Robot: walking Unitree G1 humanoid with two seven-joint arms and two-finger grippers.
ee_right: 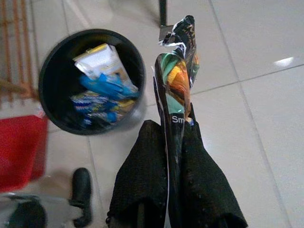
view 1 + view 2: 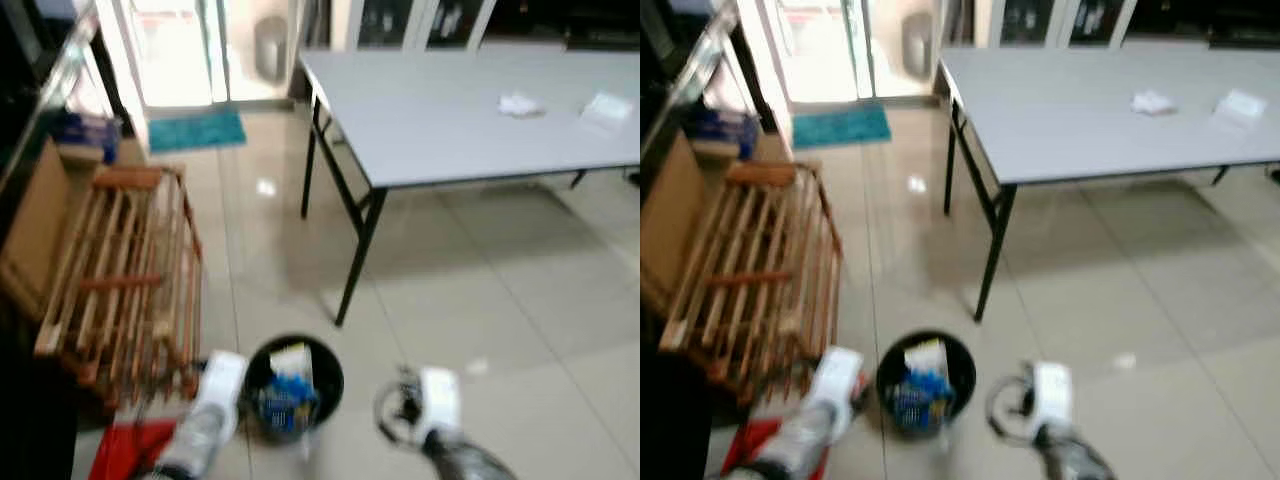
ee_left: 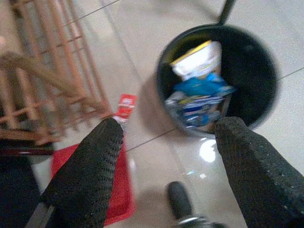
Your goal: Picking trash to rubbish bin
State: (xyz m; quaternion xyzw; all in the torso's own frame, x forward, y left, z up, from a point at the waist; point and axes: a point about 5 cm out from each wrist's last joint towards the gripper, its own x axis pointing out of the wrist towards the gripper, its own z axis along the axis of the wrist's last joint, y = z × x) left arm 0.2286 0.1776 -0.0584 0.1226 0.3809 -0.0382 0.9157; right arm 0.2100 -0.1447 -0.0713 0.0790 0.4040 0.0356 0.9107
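The right hand pinches a crumpled snack wrapper just beside the black rubbish bin on the floor; the drop seems next, needing a shift over the bin's rim. The wrapper reads "Sm…", the rest hidden. The left hand hangs spread beside the bin.

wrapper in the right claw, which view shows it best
The right wrist view: the wrapper stands sharp and close, pinched in the right claw, beside the bin. In the eye views I cannot make it out; the arm's end is blurred. The left wrist view looks into the bin.
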